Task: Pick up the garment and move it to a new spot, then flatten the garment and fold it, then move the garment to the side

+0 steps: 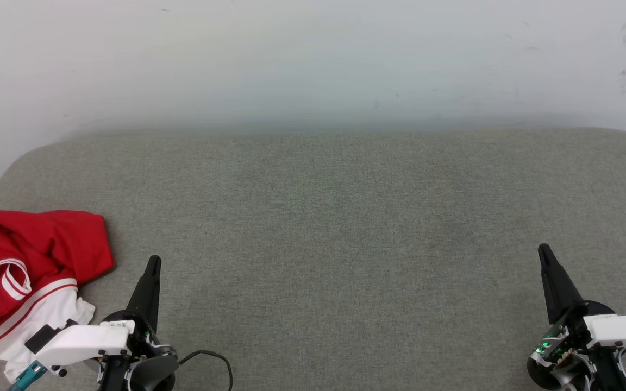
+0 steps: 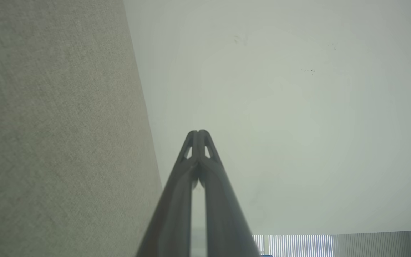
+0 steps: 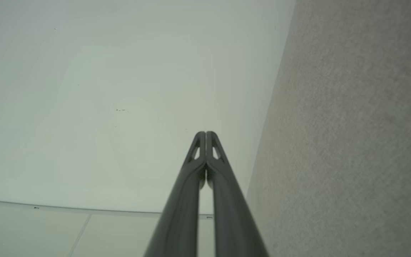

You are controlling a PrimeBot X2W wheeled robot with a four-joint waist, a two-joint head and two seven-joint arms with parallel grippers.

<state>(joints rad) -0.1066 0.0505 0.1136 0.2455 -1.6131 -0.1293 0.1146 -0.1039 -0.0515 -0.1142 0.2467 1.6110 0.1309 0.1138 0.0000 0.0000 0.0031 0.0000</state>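
Wall [image 1: 313, 54], white, runs along the far edge of the grey worktop [image 1: 345, 217]. The red and white garment [image 1: 25, 271] sits bunched up at the left edge, near the left hand [image 1: 154, 262]. Lots of open grey room lies between it and the right hand [image 1: 543, 250]. Both hands are closed and hold nothing.

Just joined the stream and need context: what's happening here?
Nothing is being handled yet. The garment, a red jersey with white sleeves, lies crumpled at the left edge of the grey padded surface. The left gripper sits just to the right of it, shut and empty, with its fingertips clear of the cloth. The right gripper is far over on the other side, also shut and empty. Both point toward the wall.
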